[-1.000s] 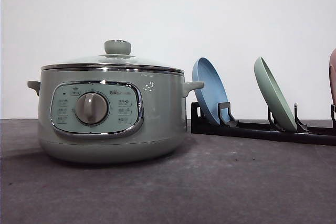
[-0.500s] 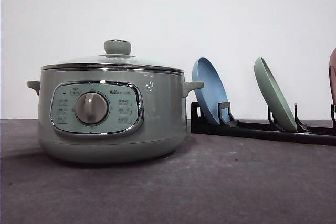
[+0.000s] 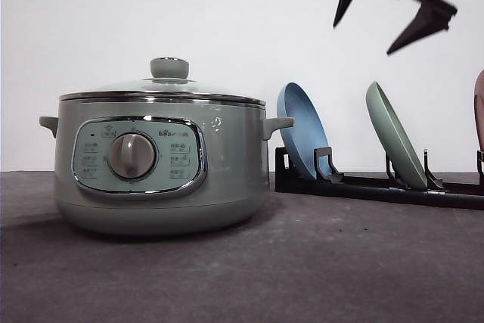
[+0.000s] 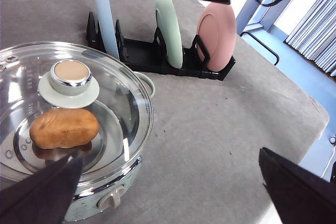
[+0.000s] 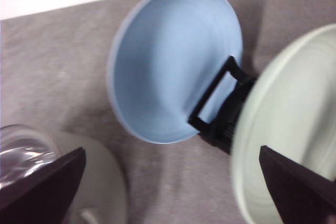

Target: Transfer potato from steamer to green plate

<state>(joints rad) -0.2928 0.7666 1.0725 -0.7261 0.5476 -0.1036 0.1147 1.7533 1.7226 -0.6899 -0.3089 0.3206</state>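
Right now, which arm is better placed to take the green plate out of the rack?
The right, probably. The right gripper hangs open above the rack, close over the green plate; the left gripper is over the steamer.

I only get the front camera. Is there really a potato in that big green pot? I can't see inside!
Observer: Yes, through the glass lid an oval orange-brown potato lies inside the round sage-green steamer.
Operator: How many plates are there?
Observer: Three; a round pink plate stands upright beside the pale mint-green plate.
Operator: Is the left gripper open?
Observer: Yes, its fingers are spread wide.
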